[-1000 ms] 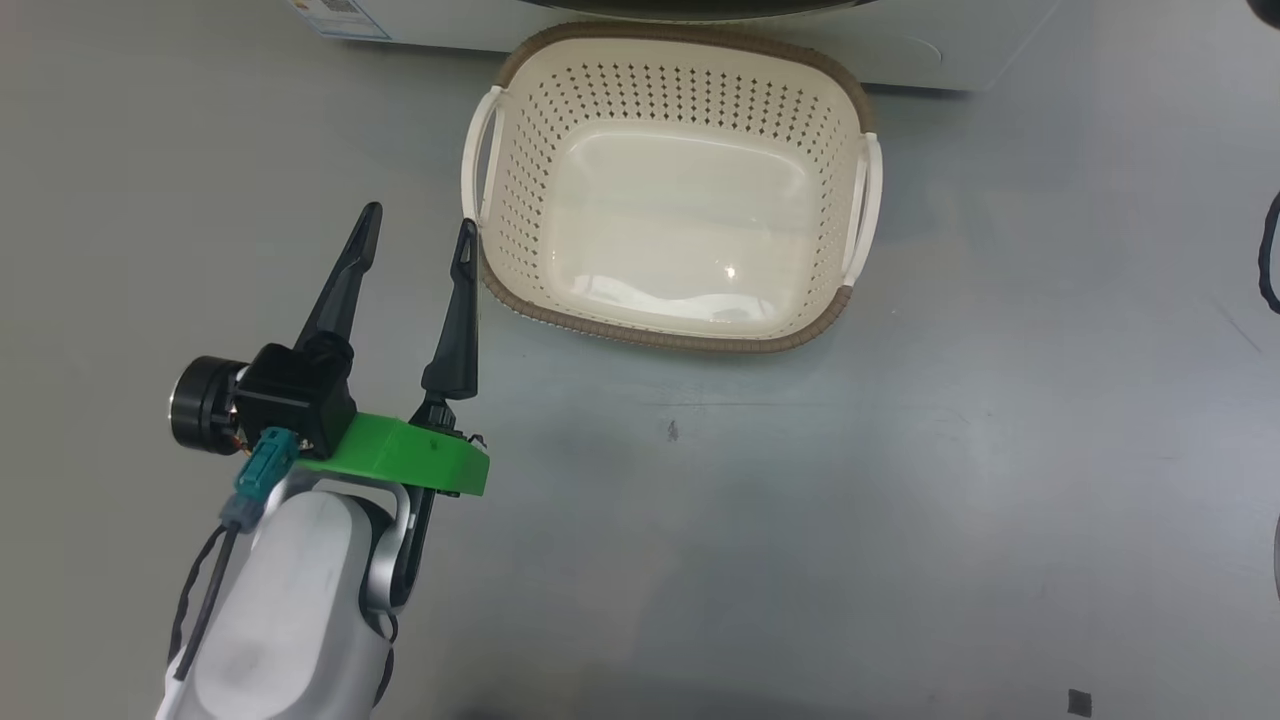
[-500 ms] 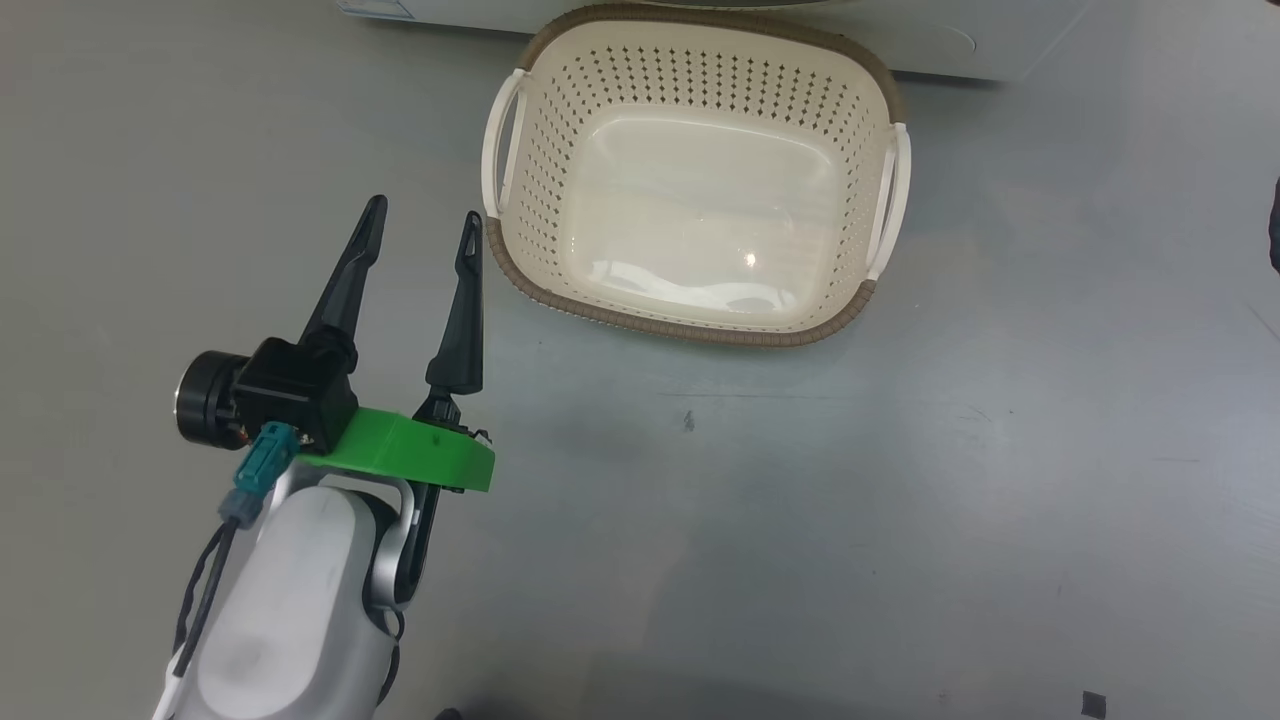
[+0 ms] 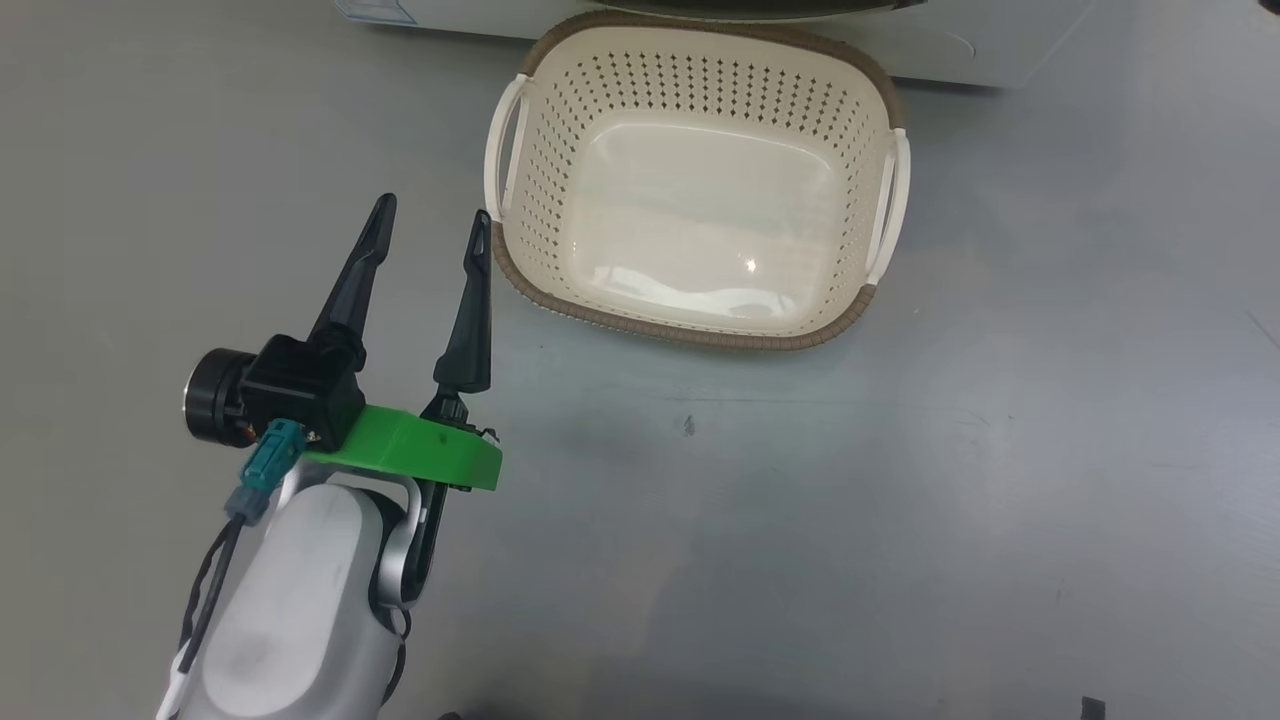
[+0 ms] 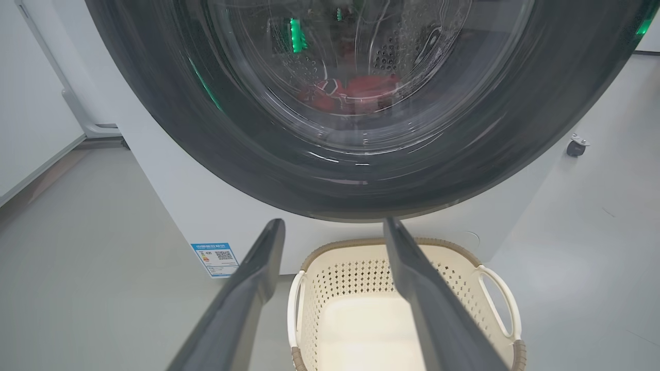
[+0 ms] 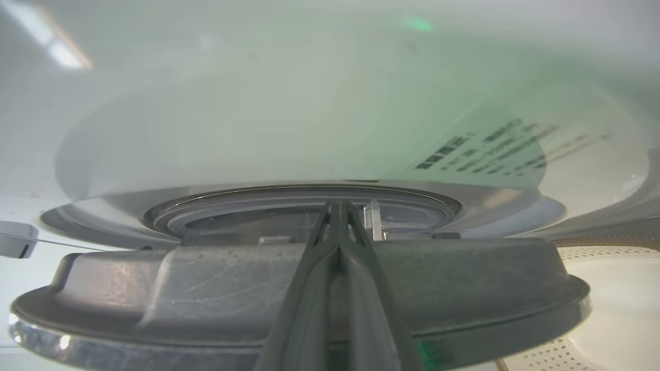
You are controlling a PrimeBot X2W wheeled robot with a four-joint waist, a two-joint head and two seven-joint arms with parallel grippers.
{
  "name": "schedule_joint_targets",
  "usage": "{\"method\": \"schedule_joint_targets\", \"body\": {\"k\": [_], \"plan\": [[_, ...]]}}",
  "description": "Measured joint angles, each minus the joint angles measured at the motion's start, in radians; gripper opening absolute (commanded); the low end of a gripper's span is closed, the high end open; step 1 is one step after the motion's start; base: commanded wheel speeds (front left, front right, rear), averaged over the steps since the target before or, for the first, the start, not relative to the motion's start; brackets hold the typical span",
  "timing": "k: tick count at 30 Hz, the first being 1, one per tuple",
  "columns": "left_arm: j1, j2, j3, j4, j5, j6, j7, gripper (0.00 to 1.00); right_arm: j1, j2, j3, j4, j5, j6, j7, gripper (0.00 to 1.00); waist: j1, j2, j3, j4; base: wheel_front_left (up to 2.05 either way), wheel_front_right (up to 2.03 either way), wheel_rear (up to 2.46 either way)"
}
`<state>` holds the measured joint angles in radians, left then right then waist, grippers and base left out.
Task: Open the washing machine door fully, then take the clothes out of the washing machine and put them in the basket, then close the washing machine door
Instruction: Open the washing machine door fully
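the left tool [image 3: 433, 208] hangs over the floor [image 3: 900, 520], spread wide with nothing between its fingers. its inner fingertip [image 3: 480, 235] is just beside the near left corner of the basket [image 3: 690, 336]. the basket stands on the floor close in front of the machine [image 4: 206, 206], its pale bottom bare. the door [image 4: 170, 129] covers the machine's front, and through its window [image 4: 289, 103] the red clothes [image 4: 368, 93] lie low in the drum [image 4: 402, 46]. a blue label [image 4: 216, 257] sits low on the machine. the right tool [image 5: 337, 206] is pinched together on nothing, laid across a grey round rim [image 5: 154, 288]; i cannot tell which part that is.
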<state>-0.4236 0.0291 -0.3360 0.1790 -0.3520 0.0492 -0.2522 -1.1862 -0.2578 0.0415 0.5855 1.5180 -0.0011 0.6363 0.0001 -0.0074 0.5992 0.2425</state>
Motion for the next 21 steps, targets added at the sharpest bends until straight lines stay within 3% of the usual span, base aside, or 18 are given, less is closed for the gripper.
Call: {"method": "schedule_joint_targets", "body": {"k": [8,14,21], "plan": [[0.0,0.0,-0.003,0.004,0.0,0.008,0.0,1.0,0.015,-0.003,0.006,0.014,0.019,0.015,0.045,0.0,0.0,0.0,-0.018,-0.004,0.0,0.0,0.0],[0.0,0.0,-0.006,0.012,0.0,0.008,0.0,1.0,0.047,0.002,0.011,0.015,0.037,0.053,0.081,0.0,0.0,0.0,-0.032,-0.011,0.0,0.0,0.0],[0.0,0.0,-0.008,0.031,0.0,0.008,0.0,1.0,0.11,0.016,0.018,0.029,0.058,0.075,0.108,0.0,-0.0001,0.0001,-0.061,-0.019,0.0,0.0,0.0]]}}
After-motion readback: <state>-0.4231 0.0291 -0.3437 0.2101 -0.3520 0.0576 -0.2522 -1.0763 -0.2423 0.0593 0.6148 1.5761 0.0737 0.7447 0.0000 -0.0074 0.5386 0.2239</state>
